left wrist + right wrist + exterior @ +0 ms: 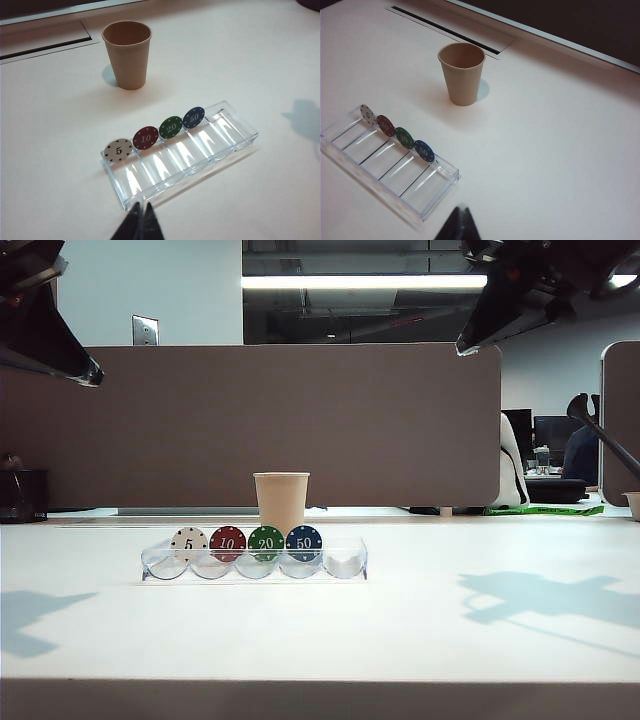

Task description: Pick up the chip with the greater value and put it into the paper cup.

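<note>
The lower halves of the chips (246, 543) were veiled by the clear tray (150, 565) in the exterior view. Only the closed fingertips of the left gripper (140, 222) and right gripper (460, 225) were seen, cut off by the wrist pictures' edges. The chip numbers were too small to be read in the right wrist view.

tray (350, 566): clear, five slots, on white table (420, 640)
slots from left: white chip (189, 543), red chip (228, 542), green chip (266, 542)

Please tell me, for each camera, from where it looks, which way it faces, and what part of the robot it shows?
Exterior view: low at the table edge, facing the clear tray, paper cup behind; both arms above.
Left wrist view: high, looking down over the shut left gripper at the tray.
Right wrist view: high, opposite side, over the shut right gripper.
All share the cup and blue 50 chip.
</note>
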{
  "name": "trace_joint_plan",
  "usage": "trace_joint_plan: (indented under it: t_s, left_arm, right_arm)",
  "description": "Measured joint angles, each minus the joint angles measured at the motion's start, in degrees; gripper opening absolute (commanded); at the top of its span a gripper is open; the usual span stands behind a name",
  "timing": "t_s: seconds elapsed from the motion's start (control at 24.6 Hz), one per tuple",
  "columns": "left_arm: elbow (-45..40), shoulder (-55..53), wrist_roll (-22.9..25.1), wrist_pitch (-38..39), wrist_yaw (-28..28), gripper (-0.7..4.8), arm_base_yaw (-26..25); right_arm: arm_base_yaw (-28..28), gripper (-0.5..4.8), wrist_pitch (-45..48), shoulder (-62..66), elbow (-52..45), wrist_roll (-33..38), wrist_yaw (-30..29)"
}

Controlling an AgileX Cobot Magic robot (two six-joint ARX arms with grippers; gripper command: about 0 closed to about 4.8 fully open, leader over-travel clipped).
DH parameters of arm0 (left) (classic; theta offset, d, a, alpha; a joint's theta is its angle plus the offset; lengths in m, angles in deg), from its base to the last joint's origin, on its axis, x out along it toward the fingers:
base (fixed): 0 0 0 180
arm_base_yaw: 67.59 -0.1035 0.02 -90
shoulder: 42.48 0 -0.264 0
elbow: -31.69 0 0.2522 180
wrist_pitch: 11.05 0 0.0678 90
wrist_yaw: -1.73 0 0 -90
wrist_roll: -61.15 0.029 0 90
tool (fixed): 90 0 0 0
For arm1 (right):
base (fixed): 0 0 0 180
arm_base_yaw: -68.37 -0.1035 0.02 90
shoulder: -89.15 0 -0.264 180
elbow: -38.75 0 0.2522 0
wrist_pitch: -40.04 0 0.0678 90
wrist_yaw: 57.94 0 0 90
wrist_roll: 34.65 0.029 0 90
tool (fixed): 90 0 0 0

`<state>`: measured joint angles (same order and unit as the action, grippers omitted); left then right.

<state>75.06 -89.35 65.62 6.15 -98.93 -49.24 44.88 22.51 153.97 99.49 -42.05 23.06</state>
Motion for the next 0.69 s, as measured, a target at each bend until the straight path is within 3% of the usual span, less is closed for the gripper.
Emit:
trace_joint_plan:
  t_s: [0.2,0.49,0.69]
  left_arm:
    - [0.0,0.0,0.0,-0.1,0.0,-0.06,0.0]
    - [0.0,0.0,0.0,-8.8,0.0,-0.06,0.0]
    - [0.0,0.0,0.0,-11.0,0.0,-0.06,0.0]
  right_arm:
    - [0.0,-0.01,-1.7,0.1,0.0,0.5,-0.1]
    - [0.0,-0.01,-4.3,0.9,0.0,1.3,-0.1]
    - [0.0,-0.01,-4.7,2.5,0.0,1.4,-0.1]
